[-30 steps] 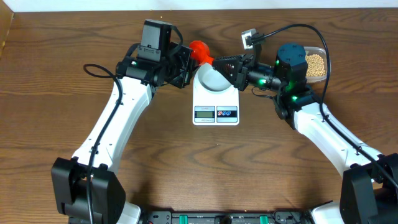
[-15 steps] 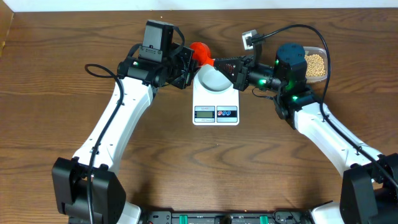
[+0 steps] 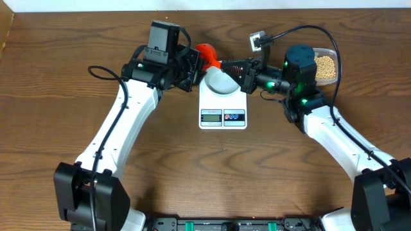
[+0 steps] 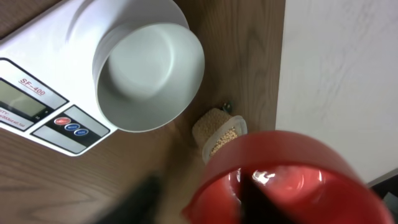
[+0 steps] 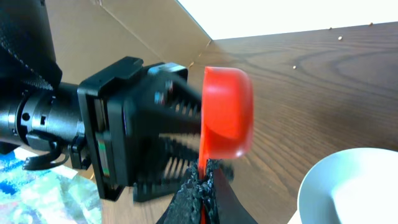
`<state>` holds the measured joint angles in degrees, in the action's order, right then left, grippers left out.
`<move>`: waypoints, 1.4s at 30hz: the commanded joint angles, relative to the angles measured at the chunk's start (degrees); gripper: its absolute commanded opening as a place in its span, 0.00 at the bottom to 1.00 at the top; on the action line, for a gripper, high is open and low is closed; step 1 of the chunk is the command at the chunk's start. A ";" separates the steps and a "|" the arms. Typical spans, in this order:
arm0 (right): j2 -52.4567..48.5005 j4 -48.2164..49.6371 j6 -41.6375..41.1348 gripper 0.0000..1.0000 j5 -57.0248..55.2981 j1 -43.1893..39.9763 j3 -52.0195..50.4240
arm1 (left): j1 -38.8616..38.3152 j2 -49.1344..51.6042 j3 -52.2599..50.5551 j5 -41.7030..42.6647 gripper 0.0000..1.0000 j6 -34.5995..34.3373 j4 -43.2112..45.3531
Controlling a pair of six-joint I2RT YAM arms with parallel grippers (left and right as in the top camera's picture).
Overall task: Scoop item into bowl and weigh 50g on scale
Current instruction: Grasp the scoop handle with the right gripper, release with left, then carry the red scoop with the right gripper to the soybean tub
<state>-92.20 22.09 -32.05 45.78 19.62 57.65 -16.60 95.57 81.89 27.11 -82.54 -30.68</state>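
Note:
The pale bowl (image 3: 220, 81) sits empty on the white scale (image 3: 223, 117); it also shows in the left wrist view (image 4: 149, 78) and the right wrist view (image 5: 354, 186). The beans (image 3: 326, 65) lie in a clear tub at the far right, also seen in the left wrist view (image 4: 217, 134). My right gripper (image 5: 208, 180) is shut on the handle of a red scoop (image 5: 227, 112), held above the table behind the bowl. My left gripper (image 4: 199, 193) is open, its fingers at the scoop's cup (image 4: 280, 174), one finger on each side of the cup wall.
The table's back edge and a white wall run just behind the scoop (image 3: 205, 52). The clear tub (image 3: 334, 54) stands behind the right arm. A small camera with a cable is mounted on the right gripper.
The scoop and both grippers have barely shifted; the left gripper stays at the scoop's cup.

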 commanded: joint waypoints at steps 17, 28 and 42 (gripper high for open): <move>0.15 -5.11 -0.55 0.01 1.09 -13.46 0.74 | -0.35 0.66 -0.13 -2.78 0.98 17.42 -0.09; 2.80 -11.15 -0.52 0.01 1.01 -18.91 0.74 | -0.35 0.66 -0.13 -3.82 0.98 50.36 -0.07; 15.28 -32.89 4.90 0.01 -4.31 -21.86 0.74 | -0.31 0.66 -0.13 -3.80 0.98 58.62 -0.22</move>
<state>-80.64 -8.54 -30.15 43.62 -1.76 57.69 -16.73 95.59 81.89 23.68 -26.96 -30.79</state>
